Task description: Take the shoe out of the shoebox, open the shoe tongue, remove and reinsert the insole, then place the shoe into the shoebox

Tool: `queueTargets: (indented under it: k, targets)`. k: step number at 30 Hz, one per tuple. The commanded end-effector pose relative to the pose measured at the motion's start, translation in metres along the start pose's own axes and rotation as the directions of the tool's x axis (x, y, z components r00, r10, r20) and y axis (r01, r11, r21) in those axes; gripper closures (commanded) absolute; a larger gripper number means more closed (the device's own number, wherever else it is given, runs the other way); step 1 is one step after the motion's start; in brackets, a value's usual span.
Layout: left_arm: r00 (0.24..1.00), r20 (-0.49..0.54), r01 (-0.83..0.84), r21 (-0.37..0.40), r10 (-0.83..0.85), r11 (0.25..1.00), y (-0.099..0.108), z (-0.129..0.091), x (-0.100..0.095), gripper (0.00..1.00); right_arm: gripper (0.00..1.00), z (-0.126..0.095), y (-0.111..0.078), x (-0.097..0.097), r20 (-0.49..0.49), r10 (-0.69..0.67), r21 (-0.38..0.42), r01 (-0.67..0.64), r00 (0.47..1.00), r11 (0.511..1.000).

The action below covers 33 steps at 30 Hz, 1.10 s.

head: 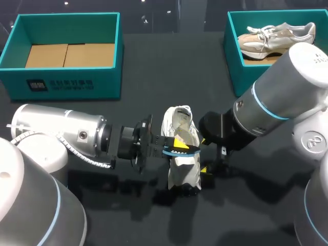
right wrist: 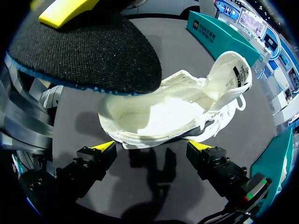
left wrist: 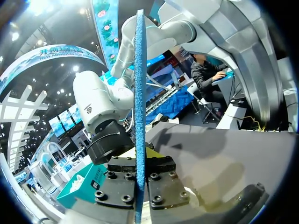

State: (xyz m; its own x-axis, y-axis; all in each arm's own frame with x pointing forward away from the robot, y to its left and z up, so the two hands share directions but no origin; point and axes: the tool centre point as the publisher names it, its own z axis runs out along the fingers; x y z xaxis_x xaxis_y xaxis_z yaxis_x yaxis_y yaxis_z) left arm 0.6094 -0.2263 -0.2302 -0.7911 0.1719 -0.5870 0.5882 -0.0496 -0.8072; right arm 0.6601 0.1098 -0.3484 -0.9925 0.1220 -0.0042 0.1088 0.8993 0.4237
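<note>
The table [head: 154,66] carries two teal boxes: the left box [head: 15,72] holds no shoe, and the right box [head: 233,61] holds a beige shoe [head: 277,38]. The left arm [head: 56,136] and the right arm [head: 277,102] meet at the middle of the table, well apart from both boxes.

Between them is the white shoe [right wrist: 173,112]. It rests on the table, outside the boxes, with its opening toward the insole. Its tongue [right wrist: 231,70] seems lifted back, so the inside is open to see, and no insole shows in it.

The insole [left wrist: 139,93] is out of the shoe. The left gripper [left wrist: 140,161] is clamped on it from two sides and holds it just above the opening. The right gripper [right wrist: 153,147] is released. Its fingers stand wide apart just beside the shoe, both on the same side, and I see no contact with it.

I judge that the step in hand is the insole: it is removed and not yet put back. The next move calls for the left gripper to aim the front end of the insole into the opening and slide it toward the toe. The right gripper probably needs to steady the shoe, because a light shoe can slip or tip when pushed.
</note>
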Motion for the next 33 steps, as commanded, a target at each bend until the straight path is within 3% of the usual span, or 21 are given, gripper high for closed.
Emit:
queueTargets:
  k: [1, 21, 26, 33]
  targets:
    - [1.000, -0.003, 0.000, 0.006, 0.000, 1.000, 0.005, 0.004, 0.000, 1.00, 0.00, 0.006, -0.002, -0.003, -0.001, 0.002, -0.004, -0.002, 1.000, 1.000]
    - [1.000, -0.029, -0.006, 0.022, 0.006, 1.000, 0.014, 0.015, 0.002, 1.00, 0.00, 0.006, -0.006, -0.004, -0.006, -0.020, -0.042, 0.020, 1.000, 0.999]
    - [1.000, 0.023, -0.009, 0.079, 0.007, 0.997, 0.023, 0.023, 0.005, 1.00, 0.00, 0.006, -0.006, -0.004, -0.006, -0.020, -0.042, 0.020, 1.000, 0.999]
    - [0.997, 0.073, -0.014, 0.086, 0.007, 0.996, 0.025, 0.028, 0.006, 1.00, 0.00, 0.006, -0.006, -0.004, -0.006, -0.020, -0.042, 0.020, 1.000, 0.999]
